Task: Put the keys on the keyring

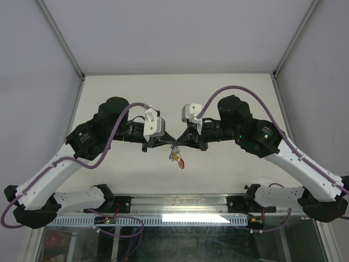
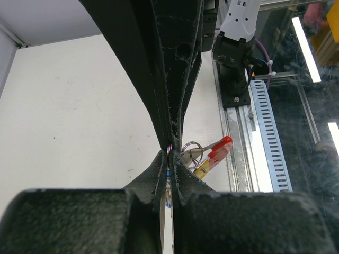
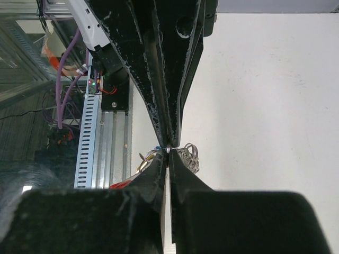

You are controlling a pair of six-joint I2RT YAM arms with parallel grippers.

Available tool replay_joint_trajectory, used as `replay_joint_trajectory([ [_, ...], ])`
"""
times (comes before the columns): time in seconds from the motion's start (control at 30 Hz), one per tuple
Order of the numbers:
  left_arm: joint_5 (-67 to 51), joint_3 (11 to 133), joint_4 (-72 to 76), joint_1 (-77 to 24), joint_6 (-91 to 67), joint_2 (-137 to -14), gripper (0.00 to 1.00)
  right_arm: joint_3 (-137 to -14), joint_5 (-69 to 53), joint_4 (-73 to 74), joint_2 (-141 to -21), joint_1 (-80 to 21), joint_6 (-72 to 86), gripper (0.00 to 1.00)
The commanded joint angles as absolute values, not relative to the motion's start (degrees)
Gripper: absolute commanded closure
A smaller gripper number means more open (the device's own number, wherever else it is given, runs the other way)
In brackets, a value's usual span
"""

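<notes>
White counter (image 1: 136, 174), toward near edge: left gripper (image 1: 165, 141) clamps keyring (image 2: 168, 170), right gripper (image 1: 184, 140) clamps keyring (image 3: 189, 152); misalignment could drop it.

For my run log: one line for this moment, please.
left end effector: shut on keyring; right end effector: shut on keyring; red key, yellow key: hanging

Red and yellow heads are seen on the keys (image 2: 214, 153); the keyring (image 2: 191, 147) is silvery. The left end effector (image 2: 169, 157) and right end effector (image 3: 168, 154) are black, the worktop (image 2: 63, 106) off-white.
</notes>
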State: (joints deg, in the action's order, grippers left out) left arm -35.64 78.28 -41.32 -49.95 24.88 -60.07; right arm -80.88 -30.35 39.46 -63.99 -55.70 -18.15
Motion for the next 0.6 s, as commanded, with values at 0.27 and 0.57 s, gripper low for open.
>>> replay_joint_trajectory([
  [0.27,-34.35,80.26,-32.05,-50.47,22.50,-55.63,0.80,-72.41,-27.15,20.95,-54.41,-55.90,-12.30,1.00],
  [0.57,-35.11,78.75,-29.21,-50.49,20.86,-54.59,0.75,-67.00,-27.76,9.28,-49.36,-55.90,-9.60,1.00],
])
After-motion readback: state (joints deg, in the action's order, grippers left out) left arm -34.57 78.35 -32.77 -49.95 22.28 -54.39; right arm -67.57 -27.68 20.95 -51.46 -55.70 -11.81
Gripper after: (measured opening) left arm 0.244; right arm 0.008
